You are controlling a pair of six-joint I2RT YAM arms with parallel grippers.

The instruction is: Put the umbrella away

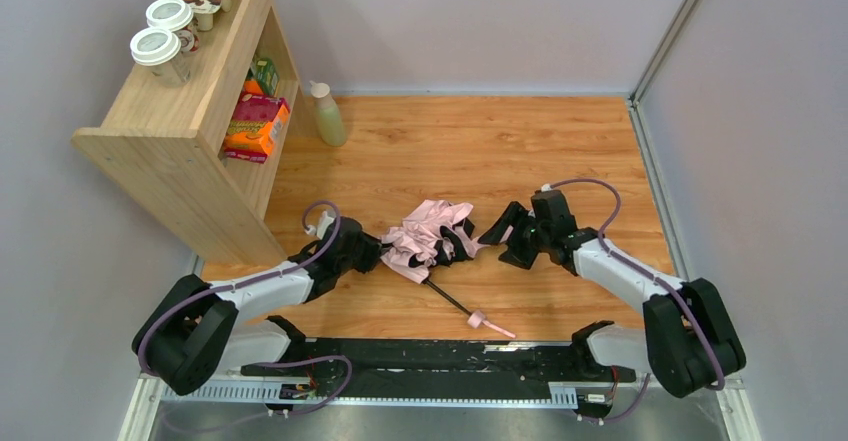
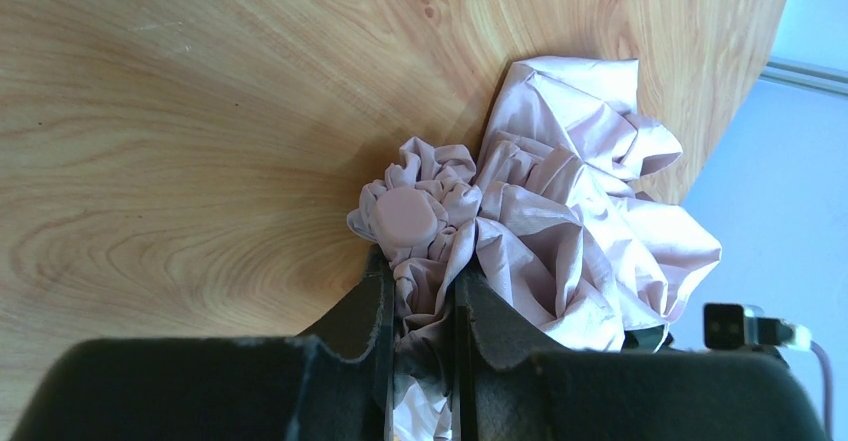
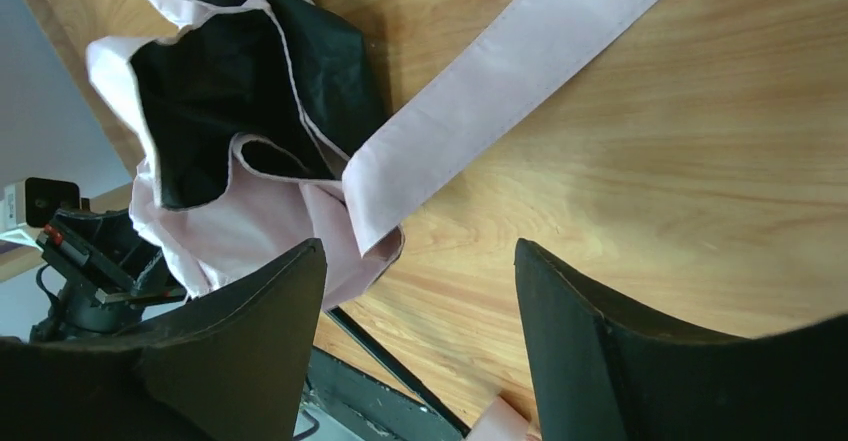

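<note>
We had the left gripper (image 2: 422, 279) pinching the umbrella (image 1: 430, 233) by its crumpled canopy, the right gripper (image 3: 418, 253) spread and empty; best gather those folds tight.

The pale pink cloth folding umbrella (image 1: 422, 233) shows soft, creased matt fabric (black underneath) — the light-brown wooden tabletop (image 1: 560, 151) looks smooth and grained.

Your left arm (image 1: 255, 289) reaches forward and inward from its base, forearm low and nearly level. Your left gripper (image 2: 420, 276) has its fingers drawn close together, pinching a fold of the umbrella (image 2: 560, 231). Your right arm (image 1: 620, 266) stretches in from the opposite side, elbow low and wrist angled down. Your right gripper (image 3: 420, 256) points toward the left one, jaws spread wide apart.
</note>
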